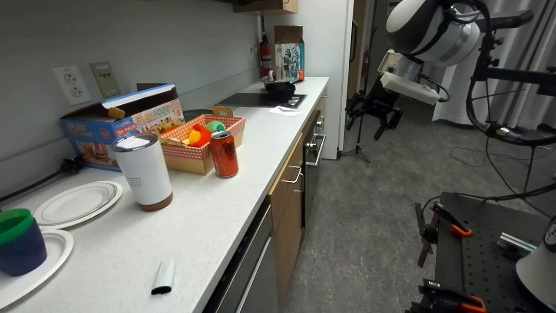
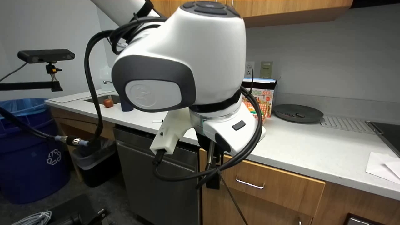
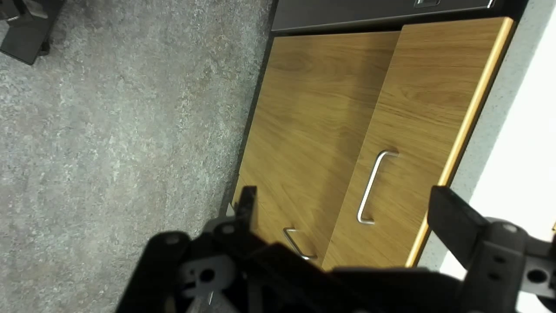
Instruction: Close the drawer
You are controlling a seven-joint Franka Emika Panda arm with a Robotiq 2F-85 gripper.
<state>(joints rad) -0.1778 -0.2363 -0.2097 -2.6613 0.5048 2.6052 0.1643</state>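
Observation:
The drawer shows its light-wood front and silver handle under the counter in the wrist view. A narrow dark gap runs between its top edge and the counter, and the front stands slightly proud of the cabinet door below, casting a shadow on it. The drawer front also shows in both exterior views. Its inside is hidden. My gripper is open and empty, pointing down at the drawer front without visible contact. It hangs over the floor in an exterior view.
A white counter above the drawer holds a red can, a white tumbler, a basket and plates. A dishwasher and an oven flank the drawer. A black robot table stands opposite.

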